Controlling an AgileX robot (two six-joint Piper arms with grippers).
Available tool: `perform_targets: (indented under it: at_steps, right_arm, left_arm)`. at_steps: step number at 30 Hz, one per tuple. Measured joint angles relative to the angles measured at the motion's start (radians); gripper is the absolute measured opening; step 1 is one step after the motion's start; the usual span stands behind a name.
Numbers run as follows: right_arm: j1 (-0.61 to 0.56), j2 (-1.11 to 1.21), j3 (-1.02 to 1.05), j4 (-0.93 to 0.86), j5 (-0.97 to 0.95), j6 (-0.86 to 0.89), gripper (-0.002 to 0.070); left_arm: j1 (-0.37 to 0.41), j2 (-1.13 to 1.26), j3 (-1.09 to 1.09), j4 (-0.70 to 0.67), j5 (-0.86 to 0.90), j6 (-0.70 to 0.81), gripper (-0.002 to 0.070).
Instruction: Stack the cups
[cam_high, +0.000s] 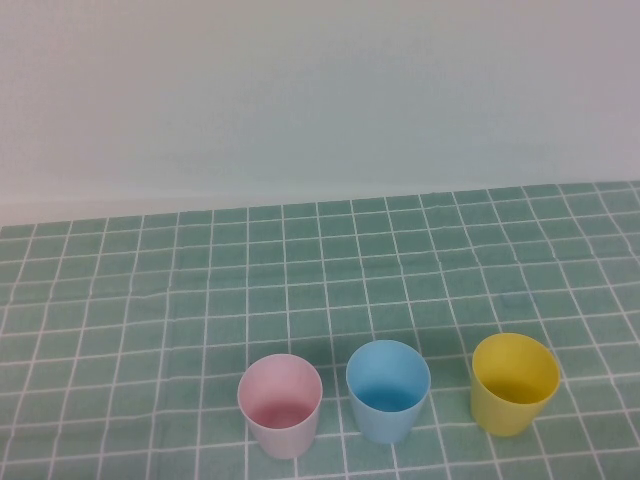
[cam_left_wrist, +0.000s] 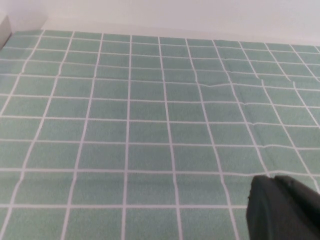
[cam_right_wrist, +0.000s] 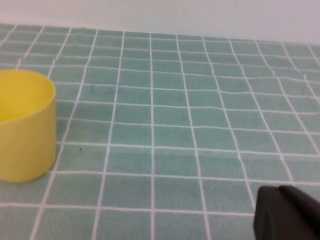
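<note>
Still unstacked, pink cup (cam_high: 280, 404), blue cup (cam_high: 388, 389) and yellow cup (cam_high: 514, 382) stood upright, apart in a row on the bench (cam_high: 200, 290) for easy picking; left end effector (cam_left_wrist: 282, 210) and right end effector (cam_right_wrist: 287, 214) barely showed, grip state unclear, holding nothing visible.

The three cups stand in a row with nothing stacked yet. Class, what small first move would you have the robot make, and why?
Probably bring the right hand toward the yellow cup, the only cup its wrist view shows. The pink cup, blue cup and yellow cup stand upright and apart. The left hand sees only green cloth.
</note>
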Motion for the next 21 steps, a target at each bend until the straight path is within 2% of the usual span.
perform_targets:
  at_steps: [6, 21]
  right_arm:
    - [0.000, 0.000, 0.000, -0.002, 0.000, -0.100, -0.0001]
    - [0.000, 0.000, 0.000, -0.002, 0.000, -0.100, -0.0001]
  left_arm:
    - [0.000, 0.000, 0.000, 0.000, 0.000, 0.000, -0.0001]
    - [0.000, 0.000, 0.000, 0.000, 0.000, 0.000, -0.0001]
